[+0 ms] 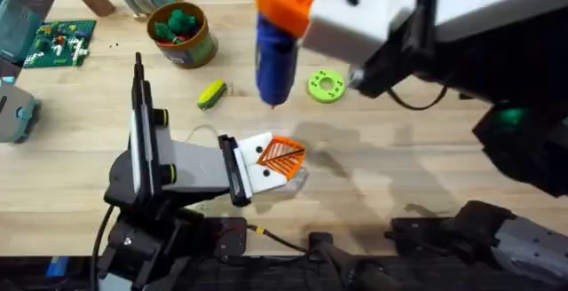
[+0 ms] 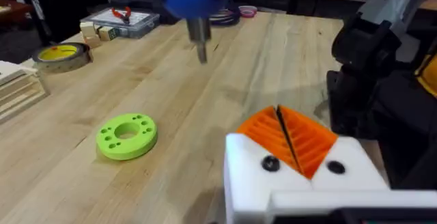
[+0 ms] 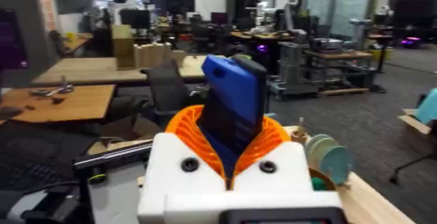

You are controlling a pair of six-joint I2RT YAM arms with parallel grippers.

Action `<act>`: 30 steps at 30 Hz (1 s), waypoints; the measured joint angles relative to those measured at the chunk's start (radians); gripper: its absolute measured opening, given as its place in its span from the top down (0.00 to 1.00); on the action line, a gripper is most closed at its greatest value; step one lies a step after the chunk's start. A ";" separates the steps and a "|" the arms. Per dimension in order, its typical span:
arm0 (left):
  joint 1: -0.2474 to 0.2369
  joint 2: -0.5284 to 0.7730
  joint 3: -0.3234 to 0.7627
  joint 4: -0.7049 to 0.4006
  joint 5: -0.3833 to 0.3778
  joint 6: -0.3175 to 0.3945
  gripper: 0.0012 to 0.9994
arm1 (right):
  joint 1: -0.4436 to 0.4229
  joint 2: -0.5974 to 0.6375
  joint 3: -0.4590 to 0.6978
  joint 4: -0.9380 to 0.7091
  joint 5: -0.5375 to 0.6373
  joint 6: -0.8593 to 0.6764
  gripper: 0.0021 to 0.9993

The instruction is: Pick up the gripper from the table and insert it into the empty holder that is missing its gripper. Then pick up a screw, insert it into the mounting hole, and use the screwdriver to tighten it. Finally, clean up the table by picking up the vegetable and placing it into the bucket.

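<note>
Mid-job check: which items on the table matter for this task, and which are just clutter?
Job items: blue screwdriver held by right gripper, yellow-green vegetable, bucket, left gripper.

Clutter: green ring disc, yellow tape roll, green toy-brick baseplate.

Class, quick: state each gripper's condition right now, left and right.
Left gripper: shut, its orange pads pressed together, holding nothing.
Right gripper: shut on the blue screwdriver, tip down.

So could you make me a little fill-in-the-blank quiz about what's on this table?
1. The right gripper holds the ___ screwdriver.
2. The yellow-green vegetable lies on the ___, outside the bucket.
3. The left gripper has its orange pads pressed ___.

Missing words: blue; table; together
</note>
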 joint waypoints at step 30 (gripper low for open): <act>0.000 0.000 0.000 0.000 0.000 -0.072 0.99 | 0.084 0.037 0.000 -0.007 -0.064 0.000 0.99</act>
